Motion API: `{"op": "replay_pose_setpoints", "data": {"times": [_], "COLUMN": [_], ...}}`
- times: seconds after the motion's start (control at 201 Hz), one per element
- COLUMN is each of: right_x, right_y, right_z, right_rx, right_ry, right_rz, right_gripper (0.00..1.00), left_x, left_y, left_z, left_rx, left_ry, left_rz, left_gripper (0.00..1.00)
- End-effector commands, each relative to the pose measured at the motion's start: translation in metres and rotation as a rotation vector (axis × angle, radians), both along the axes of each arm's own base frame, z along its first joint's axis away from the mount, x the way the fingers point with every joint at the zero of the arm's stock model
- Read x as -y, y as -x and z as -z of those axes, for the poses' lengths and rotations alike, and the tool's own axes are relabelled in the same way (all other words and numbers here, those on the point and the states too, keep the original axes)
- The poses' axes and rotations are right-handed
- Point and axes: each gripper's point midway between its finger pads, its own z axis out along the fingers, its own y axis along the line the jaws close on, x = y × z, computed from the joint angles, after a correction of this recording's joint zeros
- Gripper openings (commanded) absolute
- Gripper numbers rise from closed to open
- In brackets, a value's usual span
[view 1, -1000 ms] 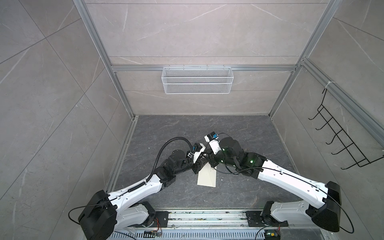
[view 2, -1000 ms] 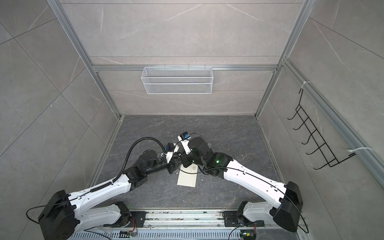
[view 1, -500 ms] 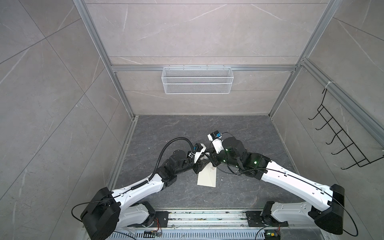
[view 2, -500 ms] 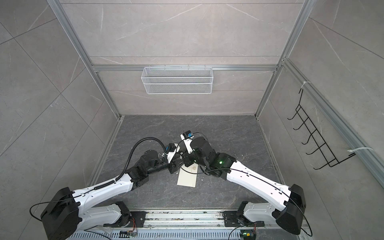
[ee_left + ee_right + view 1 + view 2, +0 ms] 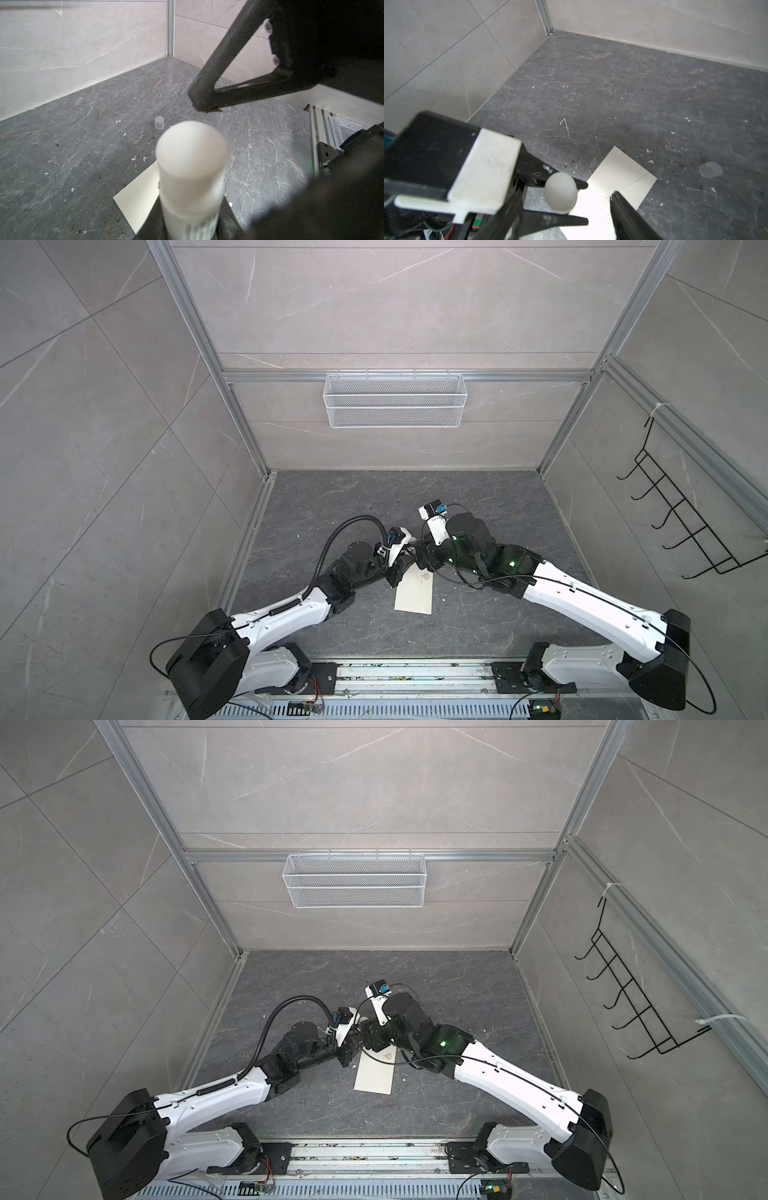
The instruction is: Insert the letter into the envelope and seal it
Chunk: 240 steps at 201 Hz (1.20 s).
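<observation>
With no letter seen outside the envelope [image 5: 413, 593], insertion is judged done and sealing outstanding; a white tube [image 5: 191, 158] is gripped by the left end effector [image 5: 191, 202], and the right end effector [image 5: 566, 193] is spread wide.

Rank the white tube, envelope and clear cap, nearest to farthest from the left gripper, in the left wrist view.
1. white tube: held in the left gripper.
2. envelope: lying flat just beneath.
3. clear cap: farther out, beyond the envelope.

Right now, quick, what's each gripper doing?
Left gripper: closed on the tube.
Right gripper: open, holding nothing.
</observation>
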Motion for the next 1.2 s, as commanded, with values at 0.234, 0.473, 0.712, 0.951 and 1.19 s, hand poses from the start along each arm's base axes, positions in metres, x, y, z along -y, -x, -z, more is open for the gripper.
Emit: {"op": "replay_pose_setpoints", "data": {"times": [0.234,0.473,0.712,0.951,1.19], "right_x": [0.087,0.142,0.141,0.135,0.142], "right_y": [-0.045,-0.108,-0.154,-0.179,-0.187], "right_z": [-0.022,0.041,0.108,0.166,0.202], "right_rx": [0.025,-0.205,-0.362,-0.471,-0.532], "right_ry": [-0.028,0.023,0.121,0.221,0.323], "right_rz": [0.301,0.465,0.454,0.445,0.474], "right_gripper": [0.84,0.86,0.83,0.76,0.63], "left_x": [0.015,0.029,0.048,0.052,0.052], "left_y": [-0.01,-0.014,-0.014,-0.019,-0.02], "left_z": [0.017,0.031,0.052,0.064,0.068], "left_rx": [0.03,0.051,0.037,0.048,0.05], "left_ry": [0.037,0.058,0.05,0.055,0.062], "left_rz": [-0.023,-0.004,0.016,0.0,-0.006], "left_gripper": [0.0,0.0,0.0,0.0,0.0]}}
